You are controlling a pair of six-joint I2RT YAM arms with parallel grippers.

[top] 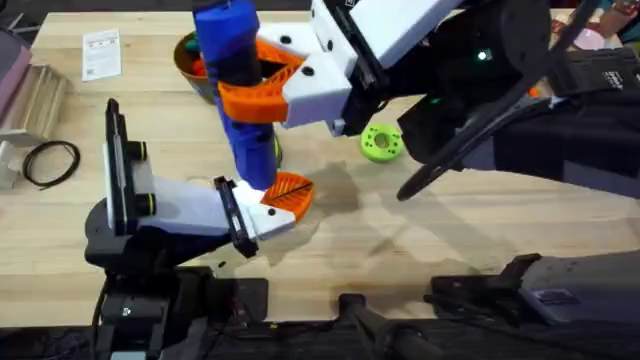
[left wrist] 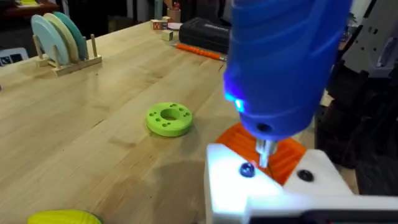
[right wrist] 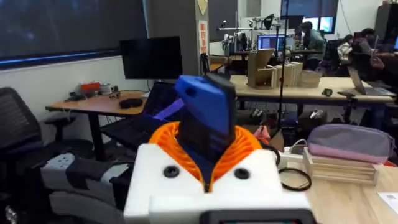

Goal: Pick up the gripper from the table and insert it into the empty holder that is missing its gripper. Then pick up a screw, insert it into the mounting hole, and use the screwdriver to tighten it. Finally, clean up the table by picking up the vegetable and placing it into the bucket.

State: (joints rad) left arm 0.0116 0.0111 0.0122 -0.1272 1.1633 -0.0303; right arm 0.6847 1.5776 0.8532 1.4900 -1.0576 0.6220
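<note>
The blue screwdriver (top: 235, 90) stands upright, with my right gripper (top: 262, 80) shut on its body between orange pads (right wrist: 245, 146). Its metal bit (left wrist: 265, 152) points down onto the white holder (left wrist: 273, 186) of my left gripper (top: 275, 200), next to a dark screw (left wrist: 247, 170). The orange gripper (left wrist: 287, 155) sits in that holder, just behind the bit. A blue light glows on the screwdriver (left wrist: 283, 62). The yellow vegetable (left wrist: 63, 217) lies on the table near the left gripper. The bucket (top: 186, 55) stands at the back, partly hidden behind the screwdriver.
A flat green disc (top: 381, 142) lies on the table right of the screwdriver. At the left are a black cable loop (top: 50, 162), a wooden rack (top: 35, 95) and a white card (top: 101, 52). A plate rack (left wrist: 59, 37) and an orange stick (left wrist: 199, 51) sit farther off.
</note>
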